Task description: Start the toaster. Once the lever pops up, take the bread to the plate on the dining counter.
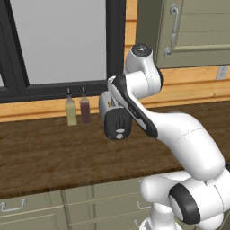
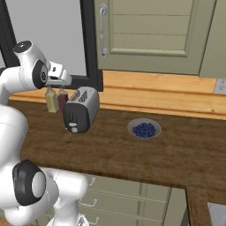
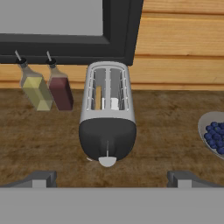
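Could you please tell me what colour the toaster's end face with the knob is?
Black, on the silver-grey toaster; the right base view shows it best.

- no text, label, brand, number or sign can be read anywhere in these pictures.
- the silver-grey two-slot toaster with the black end face (image 3: 107,114) carries a round knob but no legible marking.
- the clear bottle of pale yellow liquid (image 3: 36,89) and the clear bottle of dark red liquid (image 3: 60,91) beside it bear no label.
- the pale grey-green panelled cabinet door with a metal handle (image 2: 145,33) is plain, without lettering.
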